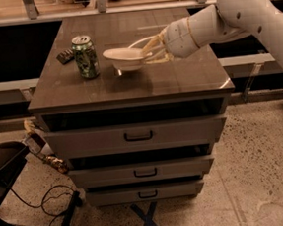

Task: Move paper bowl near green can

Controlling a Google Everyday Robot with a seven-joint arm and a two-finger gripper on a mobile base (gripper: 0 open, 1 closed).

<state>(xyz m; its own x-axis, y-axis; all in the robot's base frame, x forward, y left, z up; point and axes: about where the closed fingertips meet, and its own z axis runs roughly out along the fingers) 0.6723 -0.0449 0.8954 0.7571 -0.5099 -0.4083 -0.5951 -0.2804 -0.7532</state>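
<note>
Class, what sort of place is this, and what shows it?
Probably a robotics lab or workshop: a tape cross on speckled floor, a drawer cabinet, and the gripper over its top, holding the paper bowl beside the green can.

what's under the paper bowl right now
Only bare cabinet top shows under the paper bowl, which the gripper holds by the rim away from the green can. The spot directly beneath its base is hidden.

Arm [232, 15] enters from 2 o'clock and extends toward 9 o'clock; claw [150, 51], upper centre, pinches the paper bowl [124, 57] by its rim.
</note>
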